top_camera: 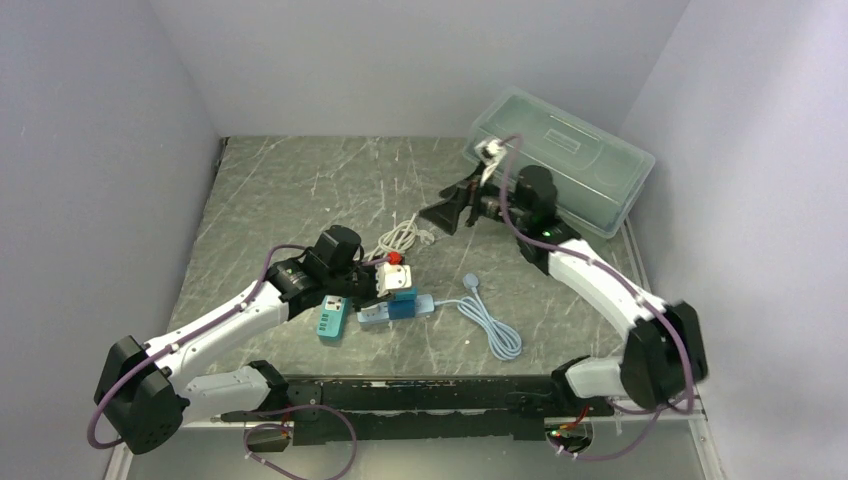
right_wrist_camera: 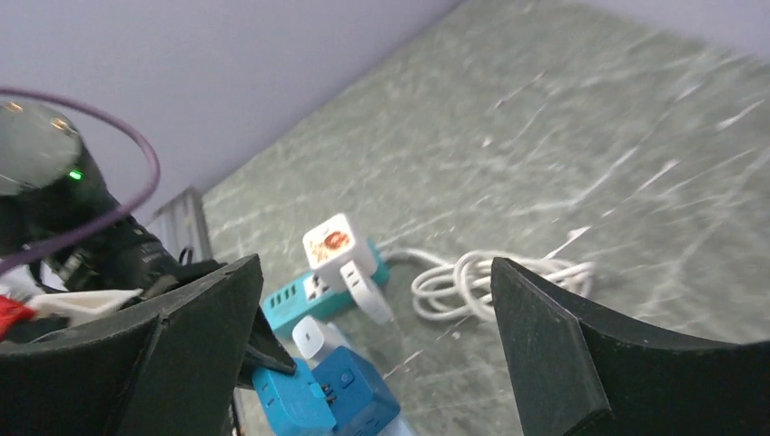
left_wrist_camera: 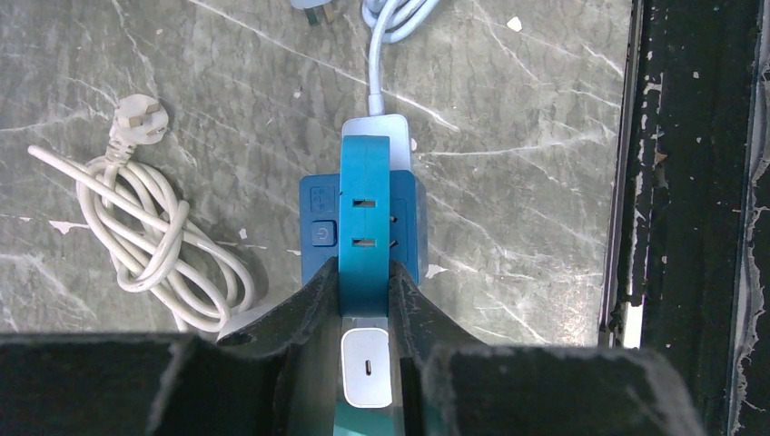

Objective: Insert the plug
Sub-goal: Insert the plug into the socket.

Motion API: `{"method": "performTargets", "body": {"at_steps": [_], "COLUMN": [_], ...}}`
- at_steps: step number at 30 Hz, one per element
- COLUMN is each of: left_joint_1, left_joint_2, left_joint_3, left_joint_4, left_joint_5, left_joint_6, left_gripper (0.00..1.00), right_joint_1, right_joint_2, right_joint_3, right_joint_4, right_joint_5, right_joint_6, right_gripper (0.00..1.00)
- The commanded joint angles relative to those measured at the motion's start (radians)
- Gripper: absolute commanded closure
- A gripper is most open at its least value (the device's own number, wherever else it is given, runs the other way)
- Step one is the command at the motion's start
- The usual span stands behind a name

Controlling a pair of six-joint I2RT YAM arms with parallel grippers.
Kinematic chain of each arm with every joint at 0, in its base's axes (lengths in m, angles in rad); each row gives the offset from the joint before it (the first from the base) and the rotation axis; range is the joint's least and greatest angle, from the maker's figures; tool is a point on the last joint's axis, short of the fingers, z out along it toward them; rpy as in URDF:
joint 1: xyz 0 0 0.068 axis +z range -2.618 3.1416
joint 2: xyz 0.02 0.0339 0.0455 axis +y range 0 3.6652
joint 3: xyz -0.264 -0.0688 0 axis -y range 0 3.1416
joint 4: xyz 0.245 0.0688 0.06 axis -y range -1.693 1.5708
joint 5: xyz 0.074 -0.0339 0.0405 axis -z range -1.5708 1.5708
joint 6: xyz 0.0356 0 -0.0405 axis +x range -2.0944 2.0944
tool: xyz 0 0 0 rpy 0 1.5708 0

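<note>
Left tool (left_wrist_camera: 363,280) clamped on bright blue slotted socket bar (left_wrist_camera: 363,195) over dark blue power block (left_wrist_camera: 410,213). Right tool (top_camera: 452,208) wide open, holding nothing. White plug on coiled white cord (left_wrist_camera: 136,120) lies on grey marble surface (left_wrist_camera: 545,136), apart from block.

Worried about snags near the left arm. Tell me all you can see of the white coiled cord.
White round cord, rubbery-looking, bundled in loose loops and cinched by a turn of itself around the middle. One end carries a white pronged plug lying clear of the bundle; the other runs out of view beneath the left claw. It lies flat on the grey marbled table, beside the blue block without touching it. Nothing grips it.
</note>
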Motion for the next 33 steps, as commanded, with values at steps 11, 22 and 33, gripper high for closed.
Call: {"method": "performTargets", "body": {"at_steps": [11, 22, 33], "left_joint_1": [0.001, 0.001, 0.0], "left_joint_2": [0.021, 0.017, 0.001], "left_joint_3": [-0.027, -0.054, -0.064], "left_joint_4": [-0.017, 0.005, -0.002], "left_joint_5": [-0.067, -0.085, -0.067], "left_joint_6": [0.02, 0.002, -0.024], "left_gripper": [1.0, 1.0, 1.0], "right_joint_1": [0.151, 0.212, 0.292], "right_joint_2": [-0.202, -0.135, -0.084], "right_joint_3": [-0.254, -0.252, -0.222], "right_joint_4": [-0.009, -0.074, -0.026], "right_joint_5": [0.104, -0.074, -0.094], "right_joint_6": [-0.33, -0.561, -0.618], "right_gripper": [0.13, 0.39, 0.34]}}
